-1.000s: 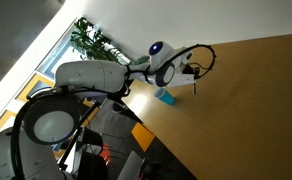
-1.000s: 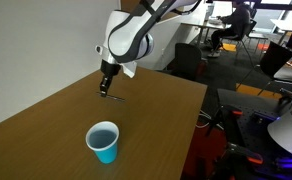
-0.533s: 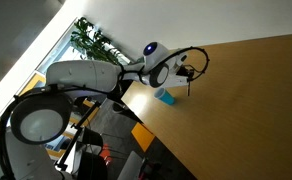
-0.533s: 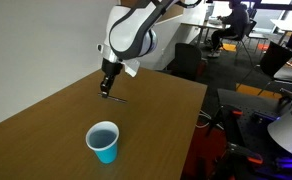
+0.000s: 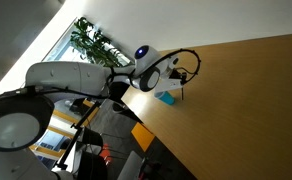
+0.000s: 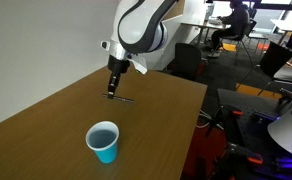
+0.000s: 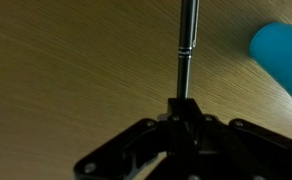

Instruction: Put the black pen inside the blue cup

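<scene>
Wrist view, one gripper (image 7: 184, 106) pinching one black pen (image 7: 186, 45), one blue cup (image 7: 282, 56)

We read no text, label, brand or number: blue cup (image 6: 104, 142) plain, black pen (image 7: 186, 45) unmarked, wooden surface (image 6: 46, 118) bare of print. Background office too blurred to make out signs.

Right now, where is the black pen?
In an exterior view the black pen is held level above the wooden table, one end in the gripper. The blue cup stands apart, nearer the camera.
</scene>
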